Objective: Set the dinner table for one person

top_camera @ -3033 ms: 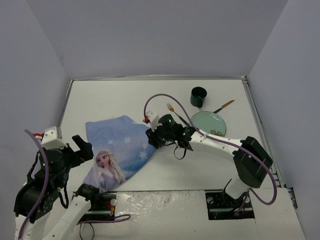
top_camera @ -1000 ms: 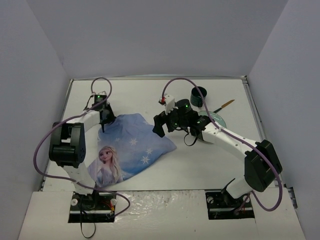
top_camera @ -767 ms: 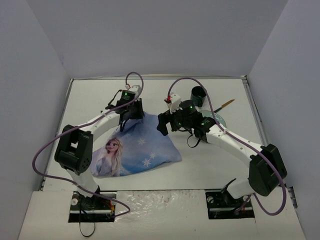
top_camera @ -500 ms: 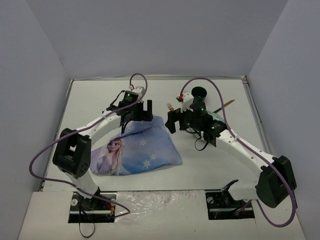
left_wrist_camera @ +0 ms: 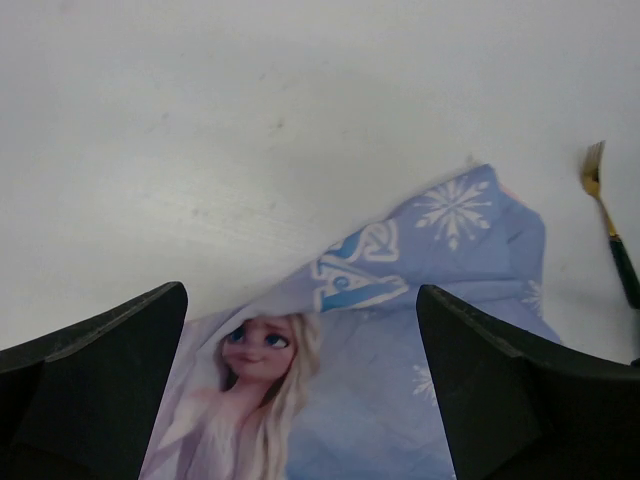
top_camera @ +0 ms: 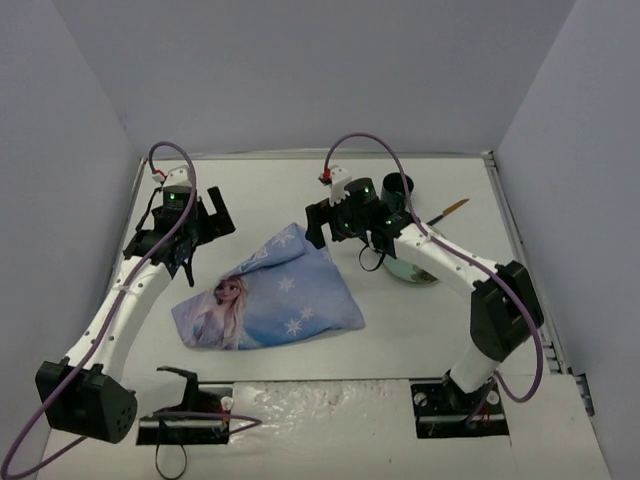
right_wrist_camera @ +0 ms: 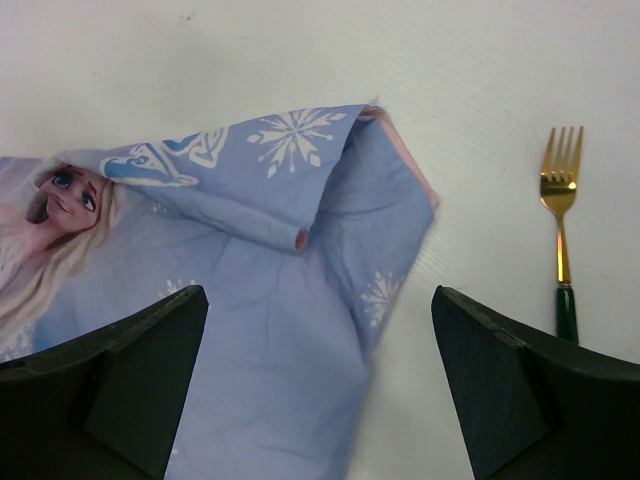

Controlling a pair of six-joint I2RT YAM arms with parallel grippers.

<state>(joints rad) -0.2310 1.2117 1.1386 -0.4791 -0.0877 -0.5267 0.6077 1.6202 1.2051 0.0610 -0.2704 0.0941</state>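
**Tech A:** What finish did the links carry?

**Tech B:** The left arm (top_camera: 120,305) and the right arm (top_camera: 445,262) both had white tubular links. They were joined by bulky black joint housings (top_camera: 505,315).

**Tech A:** Cabling?

**Tech B:** One purple cable (top_camera: 166,147) arched in a loop above each wrist. A small red-and-white connector (top_camera: 326,177) sat at the end of the right arm's loop.

**Tech A:** Indicators?

**Tech B:** Green lamps (top_camera: 172,197) glowed on the black wrist modules.

**Tech A:** And the fingers?

**Tech B:** The fingers (left_wrist_camera: 90,370) were matte black, wedge-shaped and flat-faced. The right pair (right_wrist_camera: 120,385) was identical.

**Tech A:** Mounting?

**Tech B:** Each arm stood on a black base plate (top_camera: 462,410), with thin coloured wires visible beside it.
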